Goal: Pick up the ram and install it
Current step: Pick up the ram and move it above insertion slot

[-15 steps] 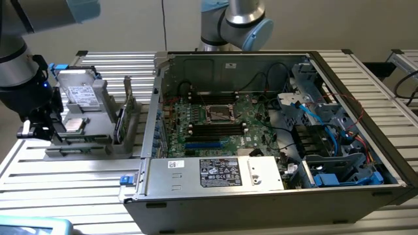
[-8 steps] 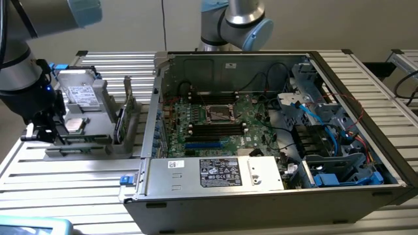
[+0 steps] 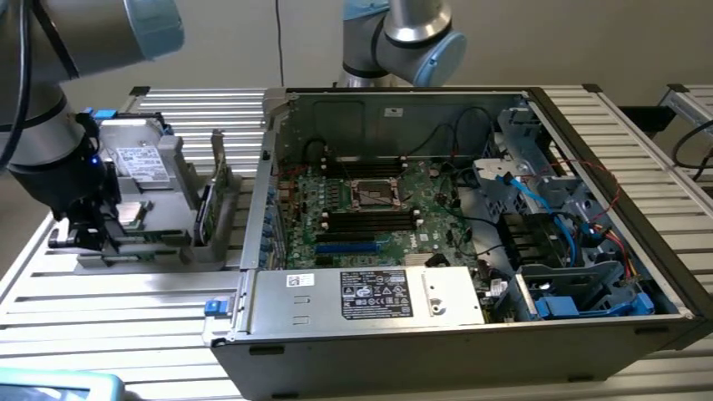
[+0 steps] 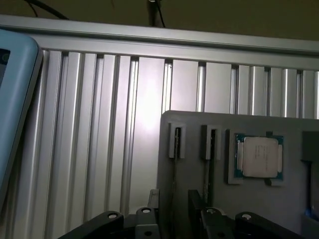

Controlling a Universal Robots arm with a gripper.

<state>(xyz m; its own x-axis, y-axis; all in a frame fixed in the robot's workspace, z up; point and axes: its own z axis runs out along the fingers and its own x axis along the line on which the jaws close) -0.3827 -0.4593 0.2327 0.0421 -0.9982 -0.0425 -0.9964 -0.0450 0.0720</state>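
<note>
ROBOT ARM POISED OVER MEMORY STICK: The arm's gripper [image 3: 92, 241] hangs low over a grey parts tray [image 3: 165, 241] on the slatted aluminium table [image 3: 112, 292], to the exterior view's left of an open computer case [image 3: 446, 351]. From the wrist, its two dark fingers [image 4: 154, 200] stand apart, jaws open, on either side of a thin dark edge that runs out of a narrow slot in the tray. This is the ram [image 4: 174, 169], standing on its long edge and seen from above. The stick lies in the gap between the fingers, and no contact with either one can be made out. A second slot [image 4: 210, 144] of the same kind sits just beside it, with another thin edge in it. Past that slot, a square silver processor chip [image 4: 259, 158] lies flat in its own recess of the tray. In the exterior view an upright green card [image 3: 217, 192] stands at the side of the tray nearer the case. Inside the case the motherboard [image 3: 334, 196] lies face up, its long dark memory slots [image 3: 368, 221] flanking the processor socket [image 3: 376, 194], well apart from the gripper and the ram.
</note>
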